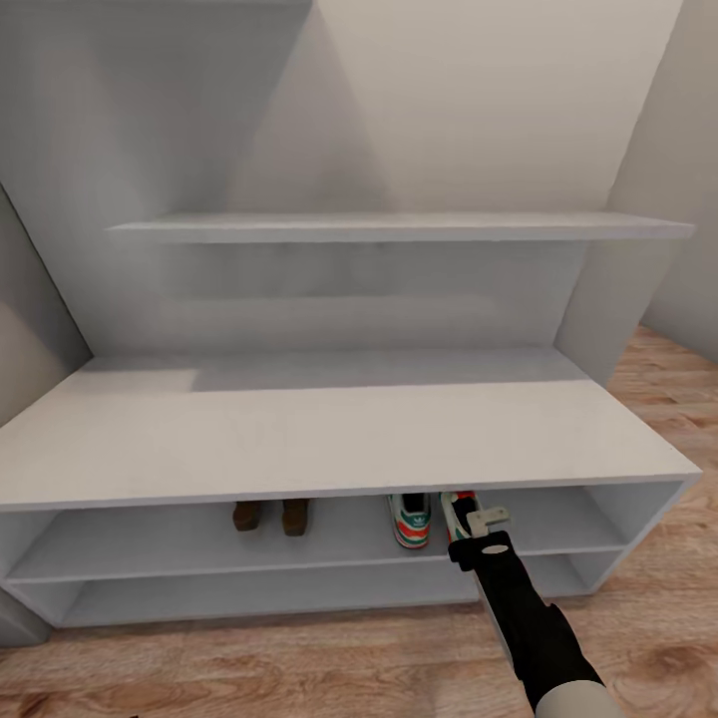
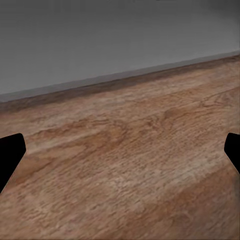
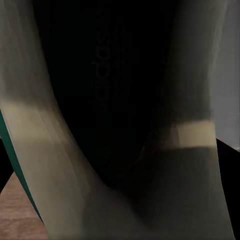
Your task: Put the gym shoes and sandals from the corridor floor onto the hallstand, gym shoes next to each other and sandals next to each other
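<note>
The hallstand (image 1: pixel 329 439) stands in front of me, low and light grey, with two open shelf compartments. In its upper compartment the two brown sandals (image 1: pixel 271 516) sit side by side left of centre. One gym shoe (image 1: pixel 410 520) rests right of centre, heel towards me. The second gym shoe (image 1: pixel 457 501) is just to its right inside the same compartment, with my right gripper (image 1: pixel 469 524) open around it. In the right wrist view, the dark insole of this gym shoe (image 3: pixel 105 90) shows very close. My left gripper (image 2: pixel 120 155) is open above the corridor floor (image 2: pixel 125 165).
A thin grey wall shelf (image 1: pixel 399 227) hangs above the hallstand. Grey walls close in on both sides, and wood flooring (image 1: pixel 299 658) runs in front and to the right. A grey wall (image 2: pixel 120 35) with a baseboard lies ahead of the left gripper.
</note>
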Available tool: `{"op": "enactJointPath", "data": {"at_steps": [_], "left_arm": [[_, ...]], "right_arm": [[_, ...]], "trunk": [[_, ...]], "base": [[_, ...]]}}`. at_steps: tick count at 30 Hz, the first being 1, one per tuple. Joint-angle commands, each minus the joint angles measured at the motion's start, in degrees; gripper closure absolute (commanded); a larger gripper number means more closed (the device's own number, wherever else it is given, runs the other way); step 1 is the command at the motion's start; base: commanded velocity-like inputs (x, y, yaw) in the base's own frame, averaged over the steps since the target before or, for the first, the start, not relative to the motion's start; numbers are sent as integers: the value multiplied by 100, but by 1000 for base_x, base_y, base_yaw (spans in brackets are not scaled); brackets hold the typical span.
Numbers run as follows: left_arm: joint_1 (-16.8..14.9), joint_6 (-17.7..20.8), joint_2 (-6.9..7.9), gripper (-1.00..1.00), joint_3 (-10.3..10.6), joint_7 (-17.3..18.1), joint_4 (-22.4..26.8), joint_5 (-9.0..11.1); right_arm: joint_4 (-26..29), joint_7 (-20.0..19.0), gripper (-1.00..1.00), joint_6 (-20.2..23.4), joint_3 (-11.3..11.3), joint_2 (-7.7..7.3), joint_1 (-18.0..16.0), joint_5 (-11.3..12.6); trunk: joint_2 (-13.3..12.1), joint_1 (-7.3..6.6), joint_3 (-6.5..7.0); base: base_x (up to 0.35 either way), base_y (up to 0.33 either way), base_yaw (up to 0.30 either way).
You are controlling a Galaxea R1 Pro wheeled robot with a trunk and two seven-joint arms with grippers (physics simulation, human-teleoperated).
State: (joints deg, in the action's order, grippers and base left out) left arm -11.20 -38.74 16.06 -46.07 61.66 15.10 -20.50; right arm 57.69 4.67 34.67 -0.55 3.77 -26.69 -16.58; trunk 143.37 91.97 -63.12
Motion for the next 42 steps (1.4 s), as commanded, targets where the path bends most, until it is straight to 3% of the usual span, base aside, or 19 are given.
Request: {"op": "enactJointPath", "data": {"at_steps": [1,11,42], "left_arm": [[-5,-11,-4,-100,-48,30,-2,-36],[-6,-11,1,-100,-50,30,-5,-35],[-5,-11,2,-100,-51,30,-5,-39]], "right_arm": [[5,17,100,31,-6,1,-2,-12],[5,17,100,31,-4,1,-2,-12],[-3,17,100,33,-5,1,-2,-12]], "trunk": [[2,-1,-5],[2,-1,-5],[2,-1,-5]], "base": [[11,0,0],[160,0,0],[29,12,0]]}}
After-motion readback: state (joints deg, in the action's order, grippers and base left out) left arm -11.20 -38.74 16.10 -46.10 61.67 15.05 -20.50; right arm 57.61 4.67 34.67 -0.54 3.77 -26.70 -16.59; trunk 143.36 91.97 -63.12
